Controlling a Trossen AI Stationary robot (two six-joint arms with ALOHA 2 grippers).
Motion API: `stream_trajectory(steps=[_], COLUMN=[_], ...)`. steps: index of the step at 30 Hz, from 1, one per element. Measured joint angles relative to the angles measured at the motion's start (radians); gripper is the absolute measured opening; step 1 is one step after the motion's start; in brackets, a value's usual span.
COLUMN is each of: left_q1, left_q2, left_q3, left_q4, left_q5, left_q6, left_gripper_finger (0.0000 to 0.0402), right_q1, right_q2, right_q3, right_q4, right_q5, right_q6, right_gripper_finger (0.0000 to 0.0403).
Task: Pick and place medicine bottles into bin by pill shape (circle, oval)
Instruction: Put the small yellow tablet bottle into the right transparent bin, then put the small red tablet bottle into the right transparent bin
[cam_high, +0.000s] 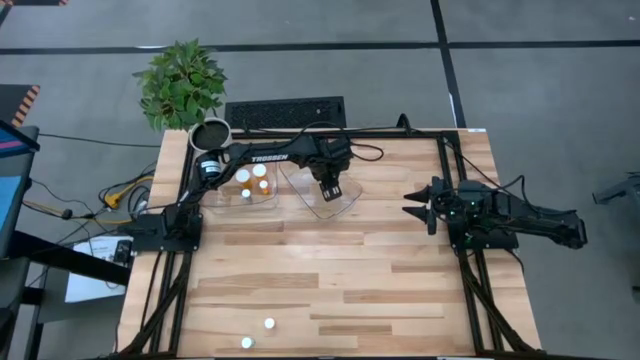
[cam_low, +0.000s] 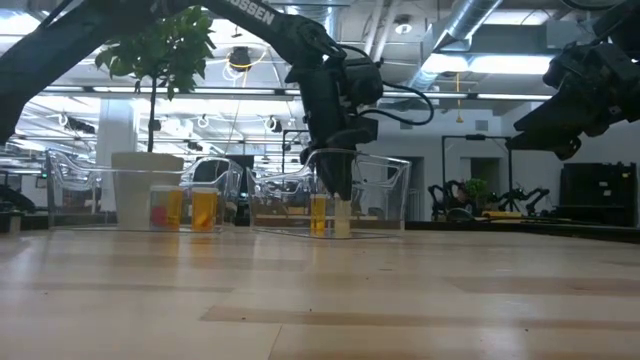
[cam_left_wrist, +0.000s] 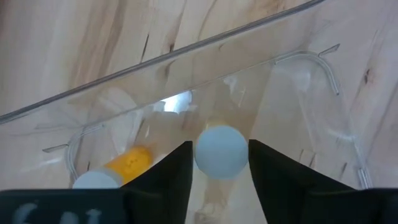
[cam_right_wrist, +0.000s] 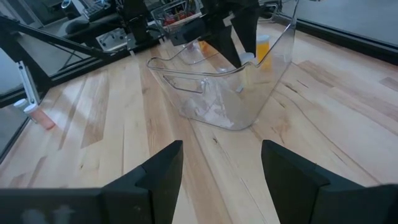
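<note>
My left gripper (cam_left_wrist: 221, 171) reaches down into the right-hand clear bin (cam_high: 325, 195) at the back of the table. Its fingers are open a little and stand close on either side of the white cap of a medicine bottle (cam_left_wrist: 221, 152), which stands upright on the bin's floor (cam_low: 343, 217). A second amber bottle (cam_left_wrist: 127, 163) is beside it in the same bin. The left-hand clear bin (cam_high: 250, 185) holds several bottles. Two more bottles (cam_high: 270, 323) are near the table's front edge. My right gripper (cam_right_wrist: 221, 168) waits open at the table's right side.
A white plant pot (cam_high: 210, 133) with a leafy plant stands at the table's far left corner. A keyboard (cam_high: 285, 113) lies behind the far edge. Bare wood stretches between the bins and the front edge. Frame rails run along both sides of the table.
</note>
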Motion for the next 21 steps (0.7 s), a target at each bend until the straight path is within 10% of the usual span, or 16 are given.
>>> stream_trajectory(steps=[21], left_q1=[0.0], left_q2=[-0.024], left_q3=[0.0], left_q4=[-0.012], left_q5=[-0.047], left_q6=[0.021], left_gripper_finger=[0.0234], right_q1=[0.0], right_q2=[0.0], right_q3=[0.0], right_q4=[0.0], right_q5=[0.0], right_q6=[0.0], right_gripper_finger=[0.0225])
